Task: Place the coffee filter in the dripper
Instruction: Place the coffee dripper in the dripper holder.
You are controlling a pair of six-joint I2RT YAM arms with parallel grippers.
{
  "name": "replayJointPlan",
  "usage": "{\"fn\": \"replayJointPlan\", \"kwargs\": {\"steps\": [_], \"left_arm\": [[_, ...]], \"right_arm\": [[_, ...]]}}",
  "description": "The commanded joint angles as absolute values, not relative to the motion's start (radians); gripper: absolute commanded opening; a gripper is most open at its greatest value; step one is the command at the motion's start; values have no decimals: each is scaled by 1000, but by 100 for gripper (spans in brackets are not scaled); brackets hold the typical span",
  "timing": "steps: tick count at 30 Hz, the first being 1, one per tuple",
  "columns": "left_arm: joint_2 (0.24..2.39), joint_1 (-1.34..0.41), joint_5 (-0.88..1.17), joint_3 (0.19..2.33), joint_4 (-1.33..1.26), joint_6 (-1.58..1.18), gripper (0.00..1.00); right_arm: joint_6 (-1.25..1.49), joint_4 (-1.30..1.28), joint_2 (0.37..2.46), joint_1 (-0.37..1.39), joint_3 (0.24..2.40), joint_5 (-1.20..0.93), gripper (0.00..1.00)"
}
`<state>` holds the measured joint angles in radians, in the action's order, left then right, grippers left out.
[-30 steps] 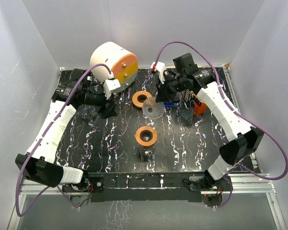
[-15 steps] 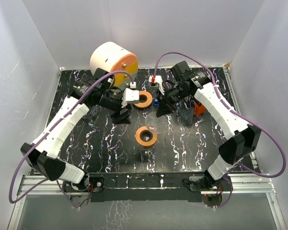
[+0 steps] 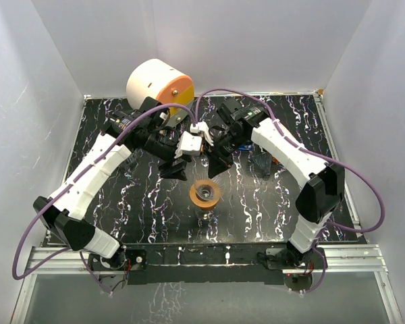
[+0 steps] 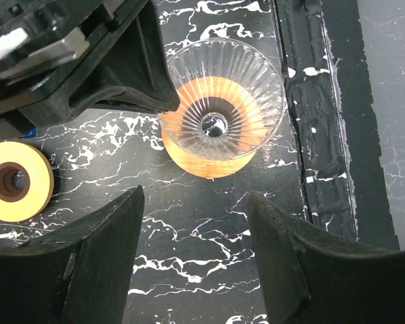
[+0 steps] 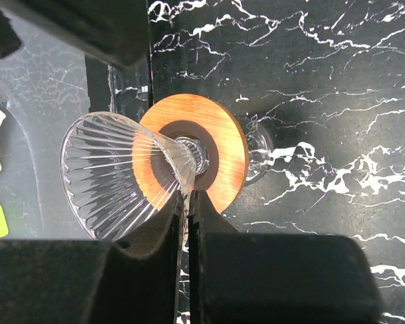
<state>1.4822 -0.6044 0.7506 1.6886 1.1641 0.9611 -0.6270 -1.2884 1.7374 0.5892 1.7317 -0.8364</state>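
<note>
My right gripper is shut on the wall of a clear ribbed glass cone filter. It holds the cone tilted, with the tip at the centre hole of the wooden ring dripper, which sits on a glass stand. In the top view the right gripper hangs just behind the dripper. My left gripper is open and empty, just left of it. In the left wrist view the cone lies over the ring, beyond the open left gripper.
A second wooden ring lies on the black marbled table, to the left in the left wrist view. A white and orange cylinder stands at the back left. A dark glass cup stands to the right. The table's front rail is near.
My right gripper has carried the glass cone from the back of the table forward onto the wooden ring dripper. My left arm has swung right towards the centre.
</note>
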Motion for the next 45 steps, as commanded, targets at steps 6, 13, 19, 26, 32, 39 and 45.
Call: {"fn": "replayJointPlan", "kwargs": {"steps": [6, 13, 19, 26, 32, 39, 45], "left_arm": [[1444, -636, 797, 1670, 1255, 1066, 58], [1480, -721, 748, 1696, 1277, 1095, 56], [1527, -823, 670, 1712, 1288, 1114, 55], [1573, -909, 565, 1668, 1269, 1128, 49], [1583, -923, 527, 1633, 1236, 1125, 43], [1576, -923, 499, 1604, 1217, 1115, 29], [1565, -923, 483, 1575, 1207, 1109, 23]], "right_arm": [[-612, -1302, 1735, 594, 1798, -814, 0], [-603, -1309, 1778, 595, 1830, -806, 0], [-598, -1311, 1784, 595, 1829, -799, 0], [-596, -1310, 1786, 601, 1830, -796, 0], [-595, -1309, 1782, 606, 1825, -793, 0], [-595, -1306, 1774, 609, 1817, -788, 3], [-595, -1300, 1760, 609, 1803, -778, 11]]}}
